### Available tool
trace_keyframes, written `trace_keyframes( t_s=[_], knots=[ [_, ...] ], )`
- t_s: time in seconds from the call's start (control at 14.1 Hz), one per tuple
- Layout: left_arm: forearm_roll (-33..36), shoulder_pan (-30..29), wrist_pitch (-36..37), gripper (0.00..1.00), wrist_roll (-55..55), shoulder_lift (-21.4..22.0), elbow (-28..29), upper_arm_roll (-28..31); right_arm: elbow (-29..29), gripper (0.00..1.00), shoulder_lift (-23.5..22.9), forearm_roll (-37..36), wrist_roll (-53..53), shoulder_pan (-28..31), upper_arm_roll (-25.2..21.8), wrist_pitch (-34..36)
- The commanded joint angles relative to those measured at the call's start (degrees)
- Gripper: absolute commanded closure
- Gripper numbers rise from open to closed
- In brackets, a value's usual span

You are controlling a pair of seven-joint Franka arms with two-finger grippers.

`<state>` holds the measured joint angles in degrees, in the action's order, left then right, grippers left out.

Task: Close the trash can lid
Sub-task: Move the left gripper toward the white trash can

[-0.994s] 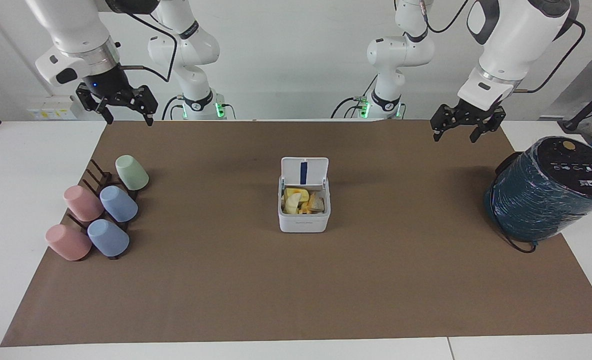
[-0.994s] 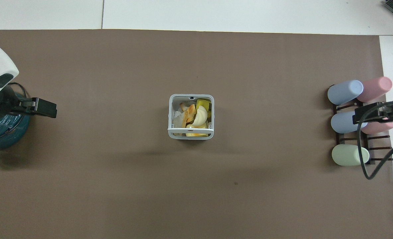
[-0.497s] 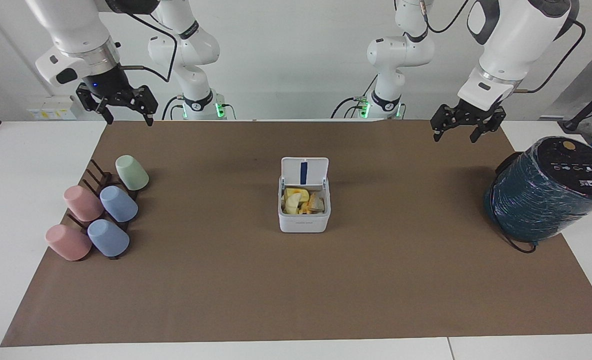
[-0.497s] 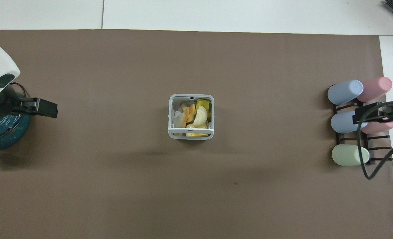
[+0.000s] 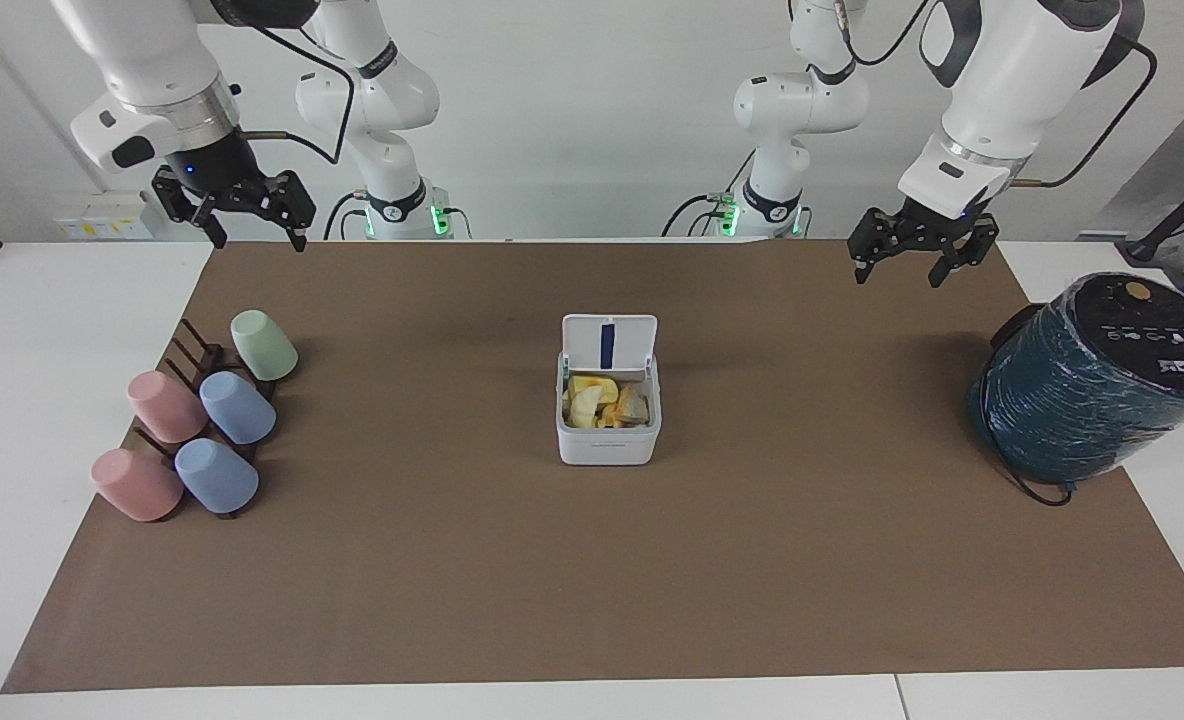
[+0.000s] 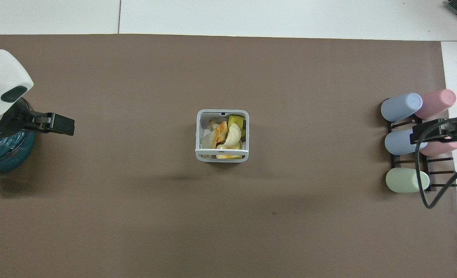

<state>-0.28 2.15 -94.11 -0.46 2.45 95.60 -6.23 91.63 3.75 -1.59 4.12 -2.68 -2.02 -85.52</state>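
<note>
Sliding inward from its end of the worktop (image 5: pixel 592 620), the left gripper (image 5: pixel 914 258) has shifted a little toward the middle over the last second, off the dark teal wrapped cylinder (image 5: pixel 1092 385) and out above bare brown mat, which reads as the start of a reach for the trash can (image 5: pixel 607 420). That small white box sits at the centre of the mat, packed with yellow and orange scraps, and its lid (image 5: pixel 609 343) stands upright on the hinge at the edge nearer the robots, blue strip showing, so nothing of the closing is done yet. Left fingers (image 5: pixel 937 275) are spread apart and hold nothing, well apart from the can. Over at the other end the right gripper (image 5: pixel 249 222) waits above the mat's edge near the cup rack (image 5: pixel 197 400), fingers likewise splayed and empty, unchanged from a second ago.
</note>
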Motion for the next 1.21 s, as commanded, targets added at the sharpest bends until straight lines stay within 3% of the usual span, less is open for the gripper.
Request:
trace_keyframes(
  t_s=[0.0,0.21,0.28,0.57,0.71,0.99,1.14],
  knots=[
    [-0.69,0.92,-1.86,0.16,-4.7,1.25,1.69,0.43,0.74,0.0,0.9,0.45,-1.13,0.22,0.09,0.27],
    [-0.69,2.77,-1.69,0.85,-9.9,1.86,2.65,0.43,0.74,0.0,0.9,0.45,-1.13,0.22,0.09,0.27],
    [-0.69,3.47,-1.77,1.0,-10.09,2.21,3.62,0.43,0.74,0.0,0.9,0.45,-1.13,0.22,0.09,0.27],
    [-0.77,6.63,-1.95,1.0,-14.54,3.7,6.61,0.43,0.74,0.0,0.9,0.45,-1.13,0.22,0.09,0.36],
    [-1.04,10.05,-2.91,1.0,-24.98,4.84,8.8,0.43,0.74,0.0,0.9,0.45,-1.13,0.22,0.09,0.36],
    [-2.79,15.5,-13.35,1.0,-52.65,7.92,16.18,0.34,0.74,0.0,0.9,0.45,-1.13,0.22,0.09,0.36],
    [-2.79,17.53,-15.83,1.0,-61.38,8.71,17.86,0.43,0.74,0.0,0.9,0.45,-1.13,0.22,0.09,0.27]
  ],
)
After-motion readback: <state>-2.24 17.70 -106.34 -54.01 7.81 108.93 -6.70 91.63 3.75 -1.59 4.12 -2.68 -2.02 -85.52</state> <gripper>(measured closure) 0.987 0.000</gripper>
